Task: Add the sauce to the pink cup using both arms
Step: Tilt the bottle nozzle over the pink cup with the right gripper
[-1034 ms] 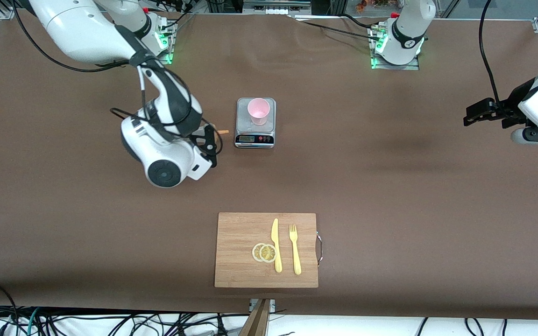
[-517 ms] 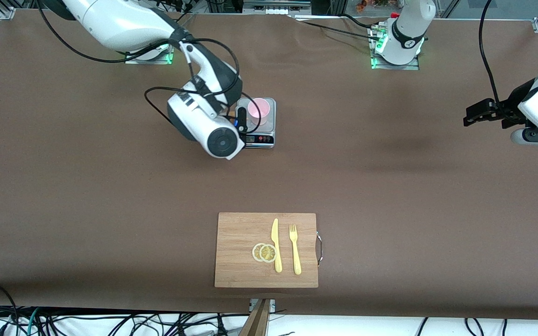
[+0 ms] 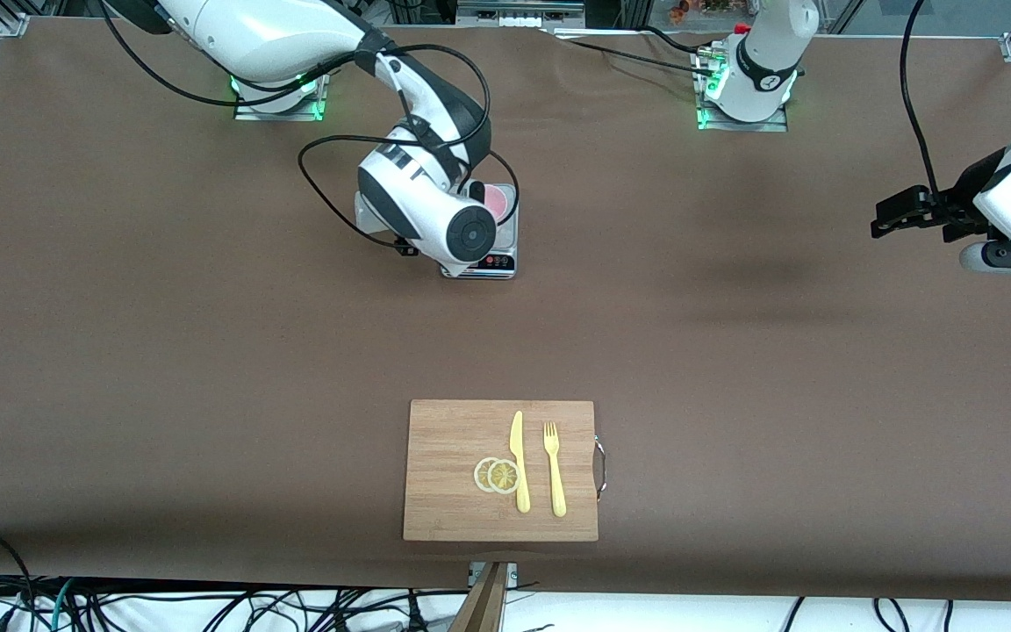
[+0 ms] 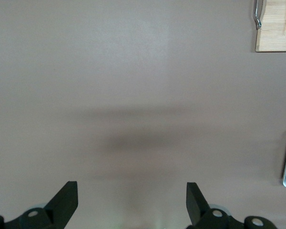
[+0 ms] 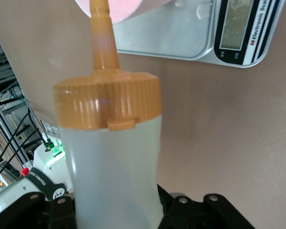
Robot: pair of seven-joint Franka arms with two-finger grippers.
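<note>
Pink plastic marks the target: the pink cup [image 3: 498,200] stands on a small scale [image 3: 502,261] toward the robots' bases, mostly hidden in the front view by the right arm's wrist; in the right wrist view only a piece of the cup [image 5: 128,8] shows, with the orange nozzle of the sauce bottle [image 5: 112,157] pointing up to it and overlapping its edge.

The right pincer [image 5: 119,210] is pinching the sauce bottle around its whitish body and holds it over the table, beside the scale and the cup; its own fingers barely show. To do this step well, I judge that the nozzle tip should sit squarely over the cup's mouth before any squeeze; the tilt should be gentle so the sauce lands inside and not on the scale's plate; the scale's display is worth watching, though I cannot read it here.

The left pincer [image 4: 131,200] is spread wide and empty, waiting over bare surface [image 3: 734,351] at the left arm's end.

Counted: one cup; one bottle; one scale; two arms; one wooden cutting board [image 3: 444,439] near the front camera, carrying two lemon slices [image 3: 497,475], one yellow knife [image 3: 519,461] and one yellow fork [image 3: 554,468].
</note>
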